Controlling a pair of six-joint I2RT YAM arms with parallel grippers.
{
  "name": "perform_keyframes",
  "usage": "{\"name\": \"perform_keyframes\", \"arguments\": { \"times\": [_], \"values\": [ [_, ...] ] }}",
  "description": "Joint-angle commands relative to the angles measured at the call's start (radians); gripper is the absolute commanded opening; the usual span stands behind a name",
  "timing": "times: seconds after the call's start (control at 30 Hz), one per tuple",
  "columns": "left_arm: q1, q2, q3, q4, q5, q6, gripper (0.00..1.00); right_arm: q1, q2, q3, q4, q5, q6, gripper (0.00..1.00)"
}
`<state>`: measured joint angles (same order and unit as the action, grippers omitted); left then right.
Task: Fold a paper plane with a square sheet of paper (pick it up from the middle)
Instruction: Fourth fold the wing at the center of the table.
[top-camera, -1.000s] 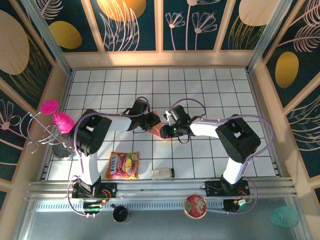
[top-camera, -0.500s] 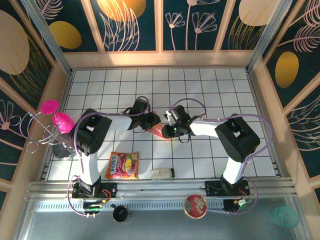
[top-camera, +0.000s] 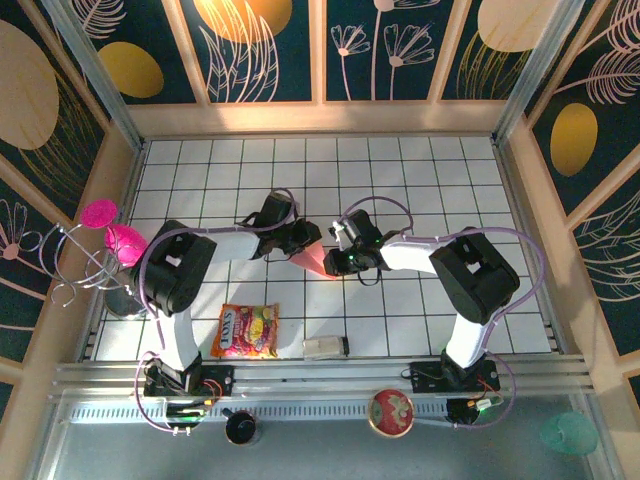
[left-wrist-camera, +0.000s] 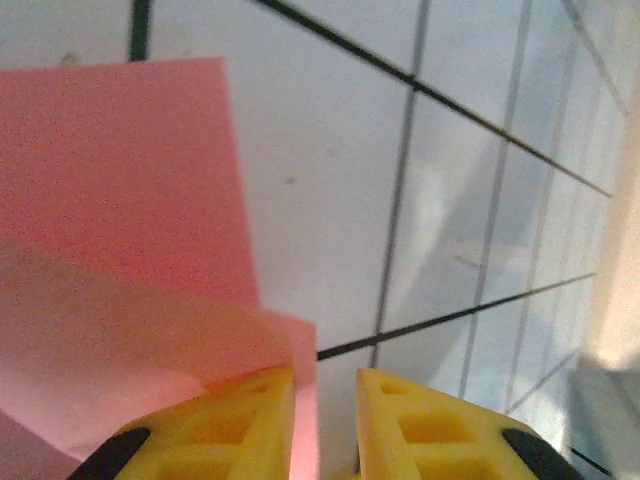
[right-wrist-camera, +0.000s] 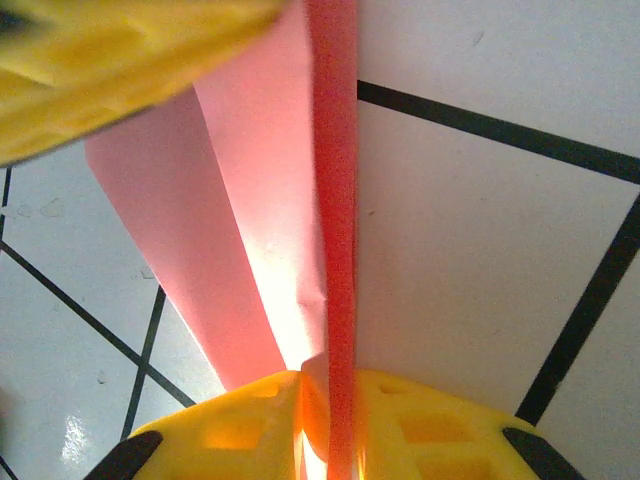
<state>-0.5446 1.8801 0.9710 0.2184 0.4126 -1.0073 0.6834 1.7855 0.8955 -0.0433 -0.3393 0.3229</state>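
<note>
Paper, one folded pink sheet (top-camera: 311, 261), pinched by right tool (right-wrist-camera: 328, 432); left tool (left-wrist-camera: 326, 420) narrowly parted beside it

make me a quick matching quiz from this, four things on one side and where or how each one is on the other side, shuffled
1 paper
2 snack packet
3 right gripper
4 red disc

a on the grey ledge
b shut on a pink fold
c flat on the tiles, near left
d folded, mid-table

Pairs: 1-d, 2-c, 3-b, 4-a
</note>
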Motion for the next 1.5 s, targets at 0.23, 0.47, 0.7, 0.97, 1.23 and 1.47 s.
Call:
{"name": "perform_keyframes", "arguments": {
  "times": [0.23, 0.47, 0.7, 0.97, 1.23, 1.47],
  "values": [
    [0.006, 0.015, -0.049, 0.053, 0.031, -0.008, 0.19, 0.015, 0.074, 0.003, -0.043, -0.036, 0.002, 0.21],
    [0.006, 0.056, -0.030, -0.014, -0.012, -0.010, 0.16, 0.013, 0.063, 0.003, -0.044, -0.041, 0.011, 0.21],
    [0.005, 0.073, -0.026, -0.087, -0.078, 0.002, 0.16, -0.010, -0.071, 0.010, -0.040, -0.063, 0.064, 0.29],
    [0.005, 0.088, -0.020, -0.125, -0.098, 0.013, 0.16, -0.021, -0.110, 0.035, -0.037, -0.034, 0.053, 0.28],
    [0.006, 0.083, -0.022, -0.133, -0.098, 0.021, 0.15, -0.035, -0.102, 0.068, -0.103, 0.136, 0.077, 0.35],
    [0.006, 0.082, -0.017, -0.134, -0.099, 0.026, 0.16, -0.039, -0.158, 0.028, -0.078, 0.016, 0.045, 0.39]
  ]
}}
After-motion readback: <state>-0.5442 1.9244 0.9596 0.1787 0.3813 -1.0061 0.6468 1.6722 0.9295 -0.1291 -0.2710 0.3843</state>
